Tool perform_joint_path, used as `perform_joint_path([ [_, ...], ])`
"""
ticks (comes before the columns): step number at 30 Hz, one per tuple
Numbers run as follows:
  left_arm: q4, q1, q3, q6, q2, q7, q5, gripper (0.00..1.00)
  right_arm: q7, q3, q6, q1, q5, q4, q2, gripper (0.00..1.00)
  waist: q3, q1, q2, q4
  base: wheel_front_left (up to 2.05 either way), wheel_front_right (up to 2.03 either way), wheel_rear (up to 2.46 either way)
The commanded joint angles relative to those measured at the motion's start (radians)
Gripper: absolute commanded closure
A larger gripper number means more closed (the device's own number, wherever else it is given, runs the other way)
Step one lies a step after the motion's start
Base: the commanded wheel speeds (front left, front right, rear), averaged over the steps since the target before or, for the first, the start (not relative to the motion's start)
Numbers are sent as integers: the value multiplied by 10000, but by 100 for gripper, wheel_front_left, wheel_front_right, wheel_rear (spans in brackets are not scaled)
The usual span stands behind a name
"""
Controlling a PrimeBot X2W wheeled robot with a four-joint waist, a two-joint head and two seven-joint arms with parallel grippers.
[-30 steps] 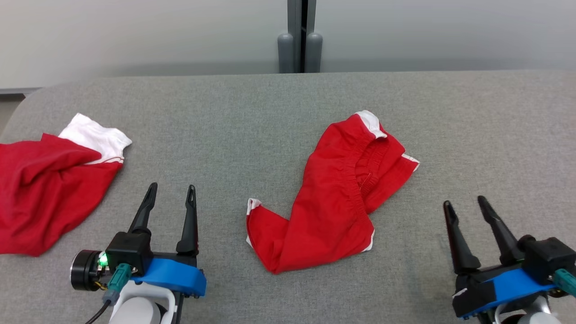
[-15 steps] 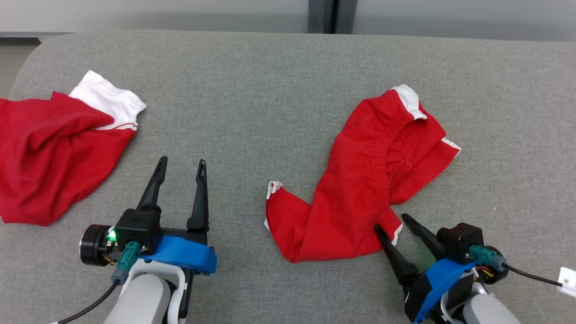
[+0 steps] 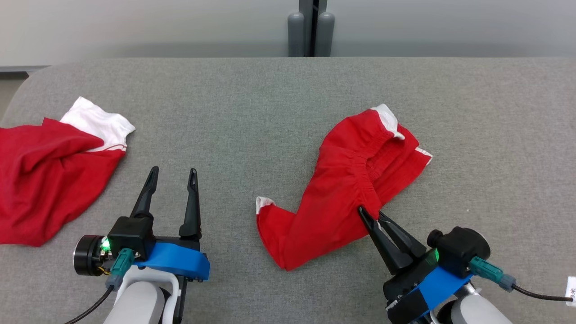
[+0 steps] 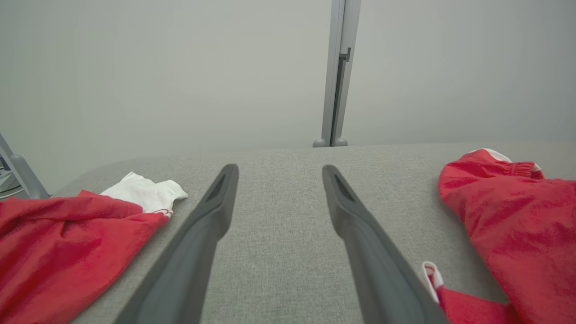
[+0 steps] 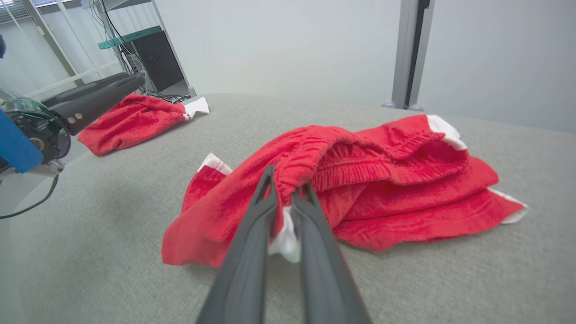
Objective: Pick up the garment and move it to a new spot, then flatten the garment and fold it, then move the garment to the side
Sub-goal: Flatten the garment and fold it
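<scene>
**Right claw pinches the shorts' near edge, ready to lift**

The garment (image 3: 342,198), red shorts with white trim, lies crumpled right of centre on the grey table (image 3: 252,112), one leg trailing toward the near left. The right gripper (image 3: 370,211) comes in low from the near right. Its fingers are pressed together on the near edge, just below the gathered waistband, with a scrap of white trim caught between them. Gripping at the edge probably lets the cloth hang and open out when raised, which should help the move to a new spot. The left gripper (image 3: 174,170) rests near left with its fingers spread and holding nothing, apart from both cloths and likely waiting for the flattening. A second red cloth (image 3: 49,180) lies at the far left edge. Both pieces lie directly on the table, not in any container.
</scene>
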Motion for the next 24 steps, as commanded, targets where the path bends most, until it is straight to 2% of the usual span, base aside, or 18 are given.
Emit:
perform_joint_path([
  [1,-10,109,29,-16,19,-48,76,0,-32,3,5,70,-68,-184,0,100,-132,0,0,-121,0,0,0],
  [8,44,243,-9,-72,13,-49,72,0,153,268,5,-271,-212,-2283,180,100,-474,0,0,-240,0,0,0],
  [14,57,256,-99,-84,-19,-50,66,0,152,353,5,-1036,16,-2999,455,100,-543,0,0,-111,0,0,0],
  [18,39,165,-125,-71,-51,-49,70,0,170,323,3,-1489,133,-2908,561,100,-459,0,0,38,0,0,0],
  [24,-21,38,-133,-64,-196,-49,100,0,70,-590,3,-1155,410,-1664,508,100,-210,0,0,214,0,0,0],
])
